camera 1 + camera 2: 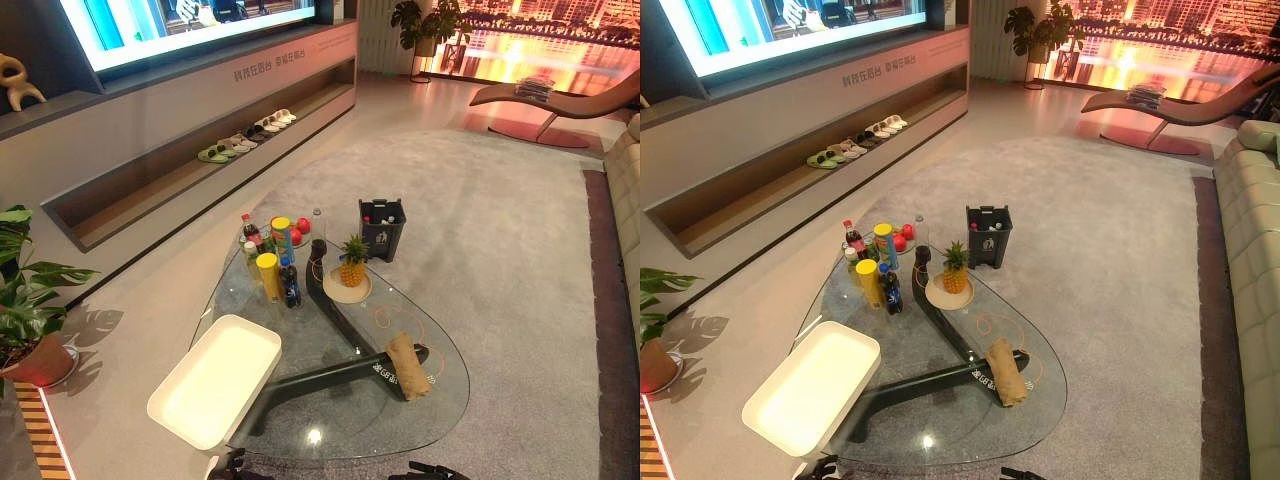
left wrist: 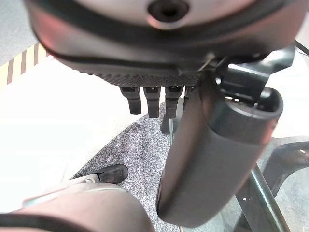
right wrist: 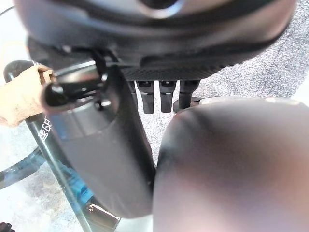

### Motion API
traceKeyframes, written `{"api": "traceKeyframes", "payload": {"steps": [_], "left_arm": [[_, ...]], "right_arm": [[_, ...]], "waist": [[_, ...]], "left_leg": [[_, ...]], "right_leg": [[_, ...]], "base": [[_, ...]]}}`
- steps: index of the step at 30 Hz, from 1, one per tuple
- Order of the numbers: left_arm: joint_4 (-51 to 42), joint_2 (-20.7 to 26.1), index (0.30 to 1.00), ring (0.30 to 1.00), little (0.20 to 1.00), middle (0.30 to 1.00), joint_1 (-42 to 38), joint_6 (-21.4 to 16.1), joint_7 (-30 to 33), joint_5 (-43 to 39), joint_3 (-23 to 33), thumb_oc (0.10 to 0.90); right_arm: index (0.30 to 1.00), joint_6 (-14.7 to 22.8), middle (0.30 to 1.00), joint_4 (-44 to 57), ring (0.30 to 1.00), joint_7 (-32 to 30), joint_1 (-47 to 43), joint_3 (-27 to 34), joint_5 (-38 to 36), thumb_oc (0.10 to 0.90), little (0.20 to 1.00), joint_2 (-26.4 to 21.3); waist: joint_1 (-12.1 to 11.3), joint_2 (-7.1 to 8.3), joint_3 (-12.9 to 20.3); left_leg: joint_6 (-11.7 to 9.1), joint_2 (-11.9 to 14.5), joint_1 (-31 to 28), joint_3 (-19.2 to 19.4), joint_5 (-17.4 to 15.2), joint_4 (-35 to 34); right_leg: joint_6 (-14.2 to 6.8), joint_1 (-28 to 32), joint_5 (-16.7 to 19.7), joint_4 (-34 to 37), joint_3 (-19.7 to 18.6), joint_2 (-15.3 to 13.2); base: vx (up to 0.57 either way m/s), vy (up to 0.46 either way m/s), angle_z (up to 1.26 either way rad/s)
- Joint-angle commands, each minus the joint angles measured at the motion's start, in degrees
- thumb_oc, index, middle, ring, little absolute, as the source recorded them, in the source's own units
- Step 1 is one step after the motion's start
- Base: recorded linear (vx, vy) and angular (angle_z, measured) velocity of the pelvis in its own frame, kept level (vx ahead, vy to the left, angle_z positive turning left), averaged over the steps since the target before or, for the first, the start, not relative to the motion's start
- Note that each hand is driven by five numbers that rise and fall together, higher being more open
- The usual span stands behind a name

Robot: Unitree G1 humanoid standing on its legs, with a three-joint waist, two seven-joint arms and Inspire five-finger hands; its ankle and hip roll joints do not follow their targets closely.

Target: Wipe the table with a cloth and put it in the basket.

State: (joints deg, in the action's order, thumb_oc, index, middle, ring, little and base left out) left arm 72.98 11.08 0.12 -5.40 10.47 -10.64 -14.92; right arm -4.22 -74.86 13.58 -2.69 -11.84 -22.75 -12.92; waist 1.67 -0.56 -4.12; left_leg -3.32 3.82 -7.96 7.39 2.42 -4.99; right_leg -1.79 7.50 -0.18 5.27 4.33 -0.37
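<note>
Both hands are dark: the left hand (image 2: 212,159) has a thick smooth thumb and stubby fingers (image 2: 152,101); the right hand (image 3: 106,159) matches.

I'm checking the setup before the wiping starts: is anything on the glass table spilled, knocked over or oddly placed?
Nothing looks spilled or toppled. The tan cloth lies rolled up on the glass table, not in the white basket, which overhangs the near left edge. The bottles and cans and the pineapple stand upright.

I see a grey carpet (image 1: 480,230) over pale floor, a long low shelf (image 1: 200,165) holding slippers (image 1: 245,137) (under a bright screen (image 1: 170,25)). Lounge chair (image 1: 560,100) far right, potted plant (image 1: 30,300) near left.
</note>
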Motion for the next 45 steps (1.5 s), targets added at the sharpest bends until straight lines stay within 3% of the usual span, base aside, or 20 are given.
{"api": "traceKeyframes", "payload": {"steps": [1, 21, 25, 34, 37, 40, 45], "left_arm": [[1.98, -0.23, 0.9, 0.9, 0.9, 0.9, -5.41, -1.45, 1.61, -1.07, 0.0, 0.8], [2.22, -0.58, 0.9, 0.9, 0.9, 0.9, -5.24, -0.81, 1.51, -0.43, -0.4, 0.8], [2.0, -0.48, 0.9, 0.9, 0.9, 0.9, -4.9, -0.53, 1.51, 0.11, -0.24, 0.8], [1.75, 0.42, 0.9, 0.9, 0.9, 0.9, -5.73, 0.48, 2.35, 1.35, -0.91, 0.8], [0.41, 1.71, 0.9, 0.9, 0.9, 0.9, -6.98, 1.13, 3.14, 1.32, -2.16, 0.8], [-1.21, 3.57, 0.9, 0.9, 0.9, 0.9, -11.29, 1.71, 3.75, -0.18, -4.26, 0.8], [-2.53, 4.9, 0.9, 0.9, 0.9, 0.9, -15.34, 2.28, 5.08, 0.64, -6.93, 0.8]], "right_arm": [[0.9, 0.37, 0.9, -2.71, 0.9, 1.38, -2.83, -3.4, -1.1, 0.8, 0.9, 1.42], [0.9, 0.31, 0.9, -2.62, 0.9, 0.07, -2.4, -3.59, 0.64, 0.8, 0.9, 1.74], [0.9, 3.87, 0.9, -2.11, 0.9, -1.39, -2.59, -4.05, 1.64, 0.8, 0.9, 1.59], [0.9, 5.53, 0.9, -0.79, 0.9, -0.42, -4.55, -4.87, 2.11, 0.8, 0.9, 0.16], [0.9, 7.49, 0.9, 1.87, 0.9, -0.62, -6.2, -6.41, 1.57, 0.8, 0.9, -1.39], [0.9, 11.8, 0.9, 7.14, 0.9, -4.59, -11.71, -8.87, -0.86, 0.8, 0.9, -3.08], [0.9, 16.94, 0.9, 13.09, 0.9, -10.07, -17.97, -9.92, -1.66, 0.8, 0.9, -5.18]], "waist": [[0.07, 1.37, -0.92], [-0.03, 1.62, -0.8], [-0.2, 1.58, -0.85], [-0.37, 1.53, -2.31], [-0.66, 1.43, -4.24], [-0.63, 1.23, -9.41], [-0.08, 0.71, -13.84]], "left_leg": [[0.76, -1.81, -1.78, 1.86, -5.27, -0.01], [0.95, -2.19, -1.76, 1.48, -5.59, -0.01], [0.88, -2.2, -1.73, 1.39, -5.47, -0.01], [0.92, -2.11, -1.17, 1.52, -5.17, -0.01], [1.1, -2.24, 0.48, 1.74, -4.4, 0.56], [1.42, -2.47, 7.05, 0.98, -4.1, 5.15], [1.62, -3.18, 11.72, 0.12, -3.84, 7.82]], "right_leg": [[-4.85, 1.46, 0.05, -0.27, 6.51, -5.03], [-4.88, 1.46, 0.09, -0.27, 6.66, -4.96], [-4.9, 1.37, 0.16, -0.27, 6.57, -4.9], [-4.76, 0.57, 0.23, -0.27, 6.14, -4.57], [-4.37, -1.07, 0.68, -0.35, 5.69, -4.44], [-3.22, -6.64, 0.23, -4.03, 4.91, -4.31], [-2.71, -11.07, 0.25, -6.25, 3.83, -4.18]], "base": [[0.0, 0.0, 0.0], [0.0, 0.0, 0.0], [0.03, -0.009, 0.0], [0.03, -0.012, 0.0], [-0.04, -0.013, -0.01], [-0.24, -0.031, -0.03], [-0.15, 0.006, -0.03]]}}
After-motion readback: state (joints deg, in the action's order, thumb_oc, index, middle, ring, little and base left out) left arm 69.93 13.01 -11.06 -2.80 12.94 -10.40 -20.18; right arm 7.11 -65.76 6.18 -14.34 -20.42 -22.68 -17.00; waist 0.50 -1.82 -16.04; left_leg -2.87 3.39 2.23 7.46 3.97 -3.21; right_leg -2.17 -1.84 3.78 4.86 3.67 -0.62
